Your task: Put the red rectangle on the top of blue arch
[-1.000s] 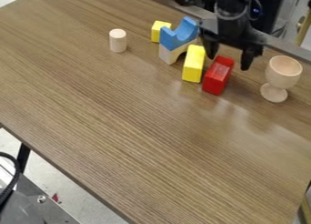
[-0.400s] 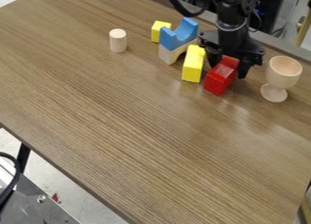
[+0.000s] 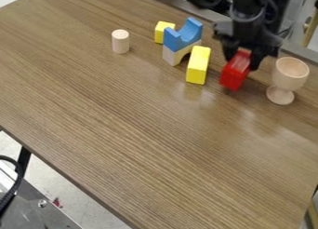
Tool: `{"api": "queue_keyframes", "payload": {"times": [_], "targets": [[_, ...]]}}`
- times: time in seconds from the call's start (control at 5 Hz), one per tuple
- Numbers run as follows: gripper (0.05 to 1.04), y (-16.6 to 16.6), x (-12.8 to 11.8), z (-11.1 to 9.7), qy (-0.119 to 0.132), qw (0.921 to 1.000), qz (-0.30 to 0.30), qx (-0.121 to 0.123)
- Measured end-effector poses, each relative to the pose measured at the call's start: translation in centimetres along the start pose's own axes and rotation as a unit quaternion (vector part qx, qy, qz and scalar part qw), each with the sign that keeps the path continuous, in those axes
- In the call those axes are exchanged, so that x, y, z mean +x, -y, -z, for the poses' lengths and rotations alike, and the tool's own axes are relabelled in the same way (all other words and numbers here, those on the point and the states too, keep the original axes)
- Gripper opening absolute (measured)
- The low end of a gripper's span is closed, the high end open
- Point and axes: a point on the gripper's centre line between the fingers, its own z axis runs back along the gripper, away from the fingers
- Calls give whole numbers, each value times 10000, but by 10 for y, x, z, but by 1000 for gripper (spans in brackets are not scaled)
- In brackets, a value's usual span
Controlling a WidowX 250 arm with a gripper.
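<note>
1. The black gripper (image 3: 242,60) hung near the upper right, its two fingers closed around the upper end of the red rectangular block (image 3: 234,75).
2. The red block was between a long yellow block (image 3: 198,66) and a pale wooden goblet (image 3: 289,74), apart from the blue arch (image 3: 183,35).
3. The blue arch sat on a pale arch (image 3: 171,56), its curved hollow facing up.
4. A smaller yellow block (image 3: 162,30) stood just beside the stack, and a pale cylinder (image 3: 120,41) stood upright farther left on the brown wooden table (image 3: 124,130).
</note>
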Motion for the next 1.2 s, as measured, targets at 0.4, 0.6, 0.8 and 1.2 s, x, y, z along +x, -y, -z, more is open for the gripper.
{"api": "queue_keyframes", "payload": {"times": [0.4, 0.6, 0.8, 1.2], "targets": [[568, 14, 27, -32, -230, 9983, 468, -245], [568, 2, 26, -41, -457, 9869, 1129, -1060], [568, -38, 27, -48, -376, 9797, 1172, -1584], [568, -51, 25, -52, -351, 9756, 1518, -1549]]}}
